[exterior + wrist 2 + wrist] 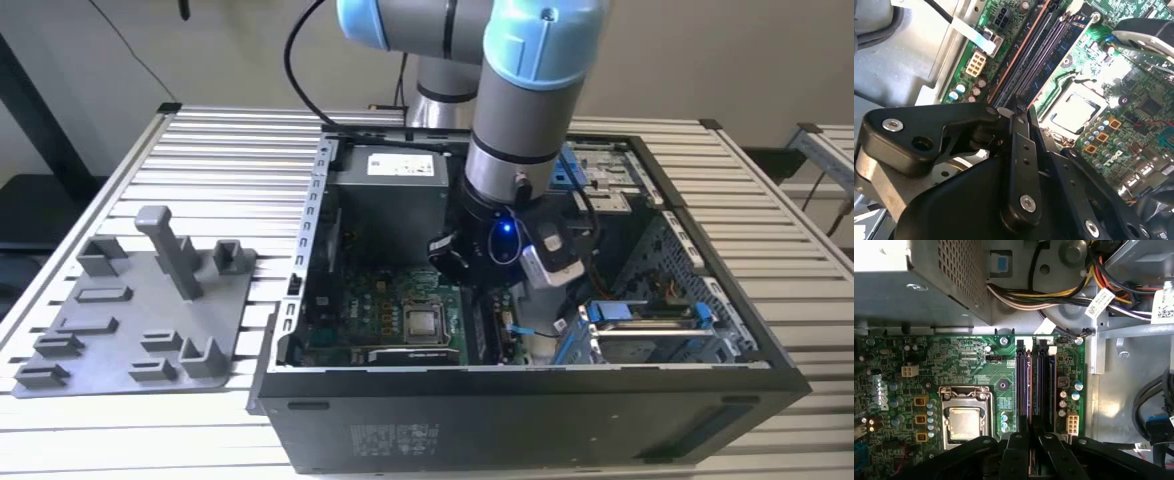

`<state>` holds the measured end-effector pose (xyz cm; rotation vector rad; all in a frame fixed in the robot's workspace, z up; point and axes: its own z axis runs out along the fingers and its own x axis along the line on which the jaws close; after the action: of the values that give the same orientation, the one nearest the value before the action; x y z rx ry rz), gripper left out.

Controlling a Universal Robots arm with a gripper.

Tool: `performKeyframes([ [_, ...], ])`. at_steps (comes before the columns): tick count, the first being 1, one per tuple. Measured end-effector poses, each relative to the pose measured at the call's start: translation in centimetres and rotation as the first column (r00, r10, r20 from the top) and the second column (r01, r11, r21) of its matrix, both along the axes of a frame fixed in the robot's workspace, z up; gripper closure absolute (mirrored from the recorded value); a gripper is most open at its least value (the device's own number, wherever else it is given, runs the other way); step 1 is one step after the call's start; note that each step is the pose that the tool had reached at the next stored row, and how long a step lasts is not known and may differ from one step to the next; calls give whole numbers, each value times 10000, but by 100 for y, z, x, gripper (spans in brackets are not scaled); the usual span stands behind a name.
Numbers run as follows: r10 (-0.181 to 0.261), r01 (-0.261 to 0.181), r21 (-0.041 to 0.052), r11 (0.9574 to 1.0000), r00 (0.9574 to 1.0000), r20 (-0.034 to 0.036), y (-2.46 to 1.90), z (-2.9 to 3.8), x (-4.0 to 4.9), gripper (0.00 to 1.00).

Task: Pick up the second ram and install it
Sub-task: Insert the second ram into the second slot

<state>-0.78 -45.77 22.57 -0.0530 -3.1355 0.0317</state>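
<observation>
On a slatted metal desk (227,140) stands an open computer case (534,400), the arm reaching down into it. In the first wrist view the claw (1030,440) is clenched just over the memory slots (1031,385), seemingly on the thin second ram (1029,467) edge-on between its fingers. This looks like the seating step, which calls for keeping the stick square to its slot and pressing straight down.

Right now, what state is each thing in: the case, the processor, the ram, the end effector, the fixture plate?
Computer case: open, side panel off.
Processor: bare in its socket, no cooler.
Ram stick: standing in its slot; latching unclear.
End effector: low inside the case, at that slot's end.
Fixture plate: flat on the table.
</observation>
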Motion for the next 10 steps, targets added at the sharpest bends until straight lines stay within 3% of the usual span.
performKeyframes([
  [10,1,-1,8,10000,10000,-5,-20,-9,27,86],
])
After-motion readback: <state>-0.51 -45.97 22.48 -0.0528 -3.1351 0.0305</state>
